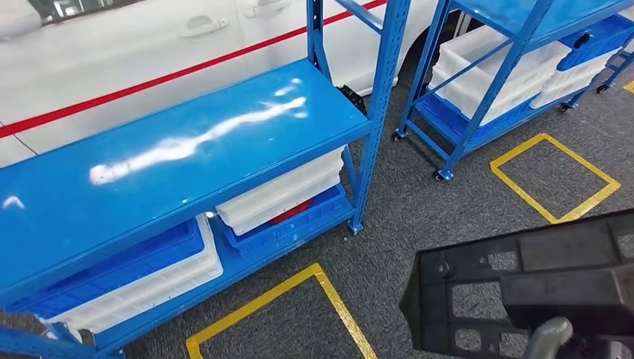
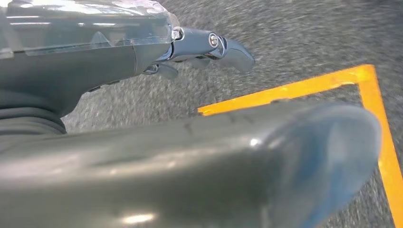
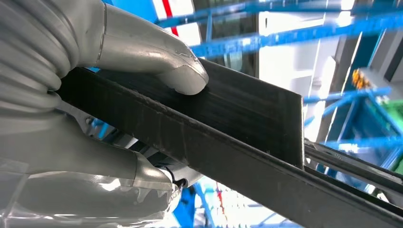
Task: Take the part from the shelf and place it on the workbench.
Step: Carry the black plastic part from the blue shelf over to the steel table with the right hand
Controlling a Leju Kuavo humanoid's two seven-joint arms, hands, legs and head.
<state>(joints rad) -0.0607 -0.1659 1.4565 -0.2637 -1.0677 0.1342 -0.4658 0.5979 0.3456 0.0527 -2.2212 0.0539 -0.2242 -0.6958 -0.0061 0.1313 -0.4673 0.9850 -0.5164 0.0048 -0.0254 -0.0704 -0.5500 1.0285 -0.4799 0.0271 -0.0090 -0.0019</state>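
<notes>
The part is a black flat plastic frame with cut-out holes, held low at the right over the grey carpet. My right hand grips it from below; part of a grey finger shows at its near edge. In the right wrist view the thumb presses on the part's flat face and the other fingers wrap under its edge. The blue shelf stands to the left, its top deck bare. My left hand hangs over the carpet with its fingers apart, holding nothing.
White bins and blue bins fill the shelf's lower level. A second blue wheeled rack with white bins stands at the back right. Yellow tape squares mark the carpet. A white car stands behind the shelf.
</notes>
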